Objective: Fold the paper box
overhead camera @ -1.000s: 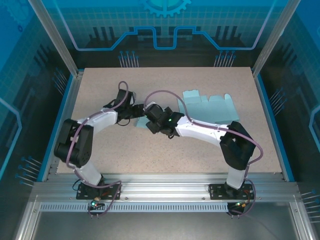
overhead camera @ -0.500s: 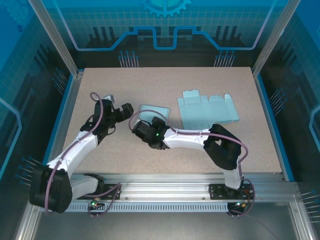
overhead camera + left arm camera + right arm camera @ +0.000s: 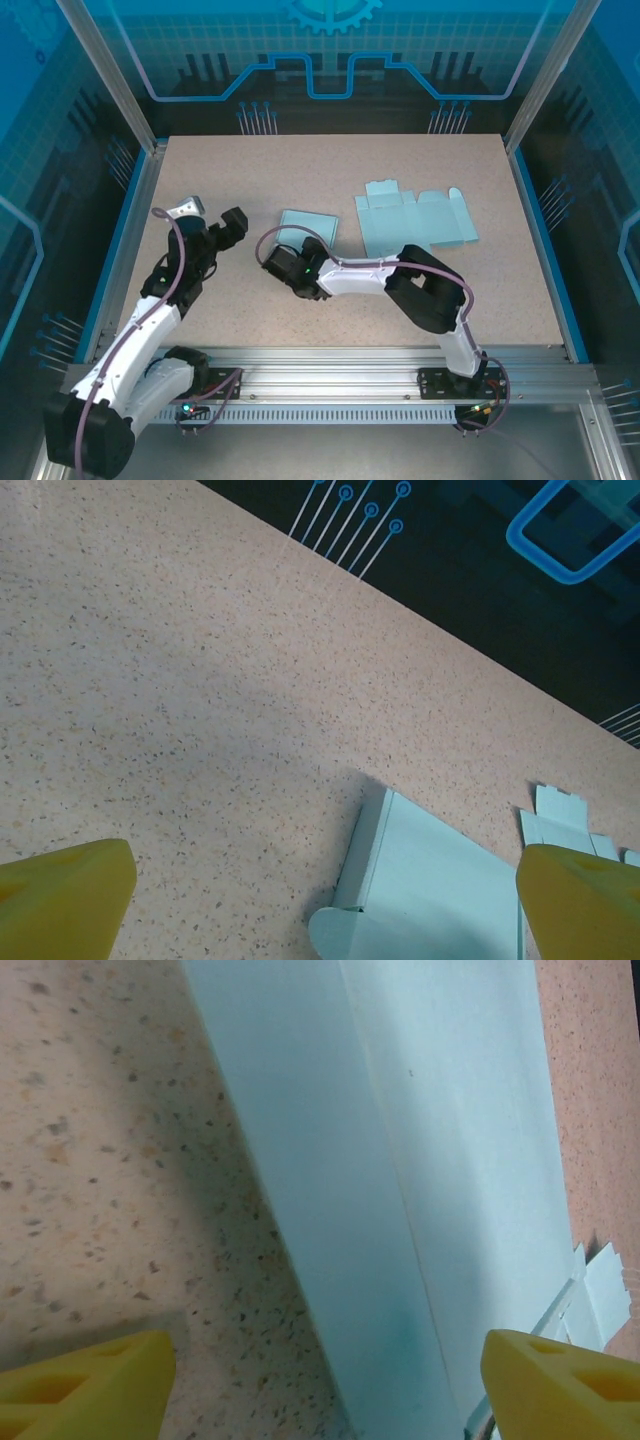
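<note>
- Top external view: the paper box point(image 3: 307, 228), part folded with its side walls standing, lies on the counter point(image 3: 400, 170) a little left of centre. An unfolded flat blank point(image 3: 412, 222) lies to its right, apart from it.
- The right tool point(image 3: 328, 1350) is the nearer one. It sits just on the near side of the box, by the near-left corner, and points across the box towards the far edge of the counter.
- In the right wrist view its two yellow fingers stand apart at the lower corners. A pale panel of the box runs up between them, and nothing is clamped. A crease runs lengthwise away from the tool, leaning left, so the fold line lies nearly along the tool's reach rather than across it.
- The left tool point(image 3: 325, 865) is spread wide and holds nothing. It hangs well to the left of the box, above bare counter. In its own view the box sits ahead and to the right, with a rounded flap at the near corner.
- My judgement is that the next move belongs to the right arm. It could pinch or lift that long panel along the crease, while the left arm would first have to travel right.
</note>
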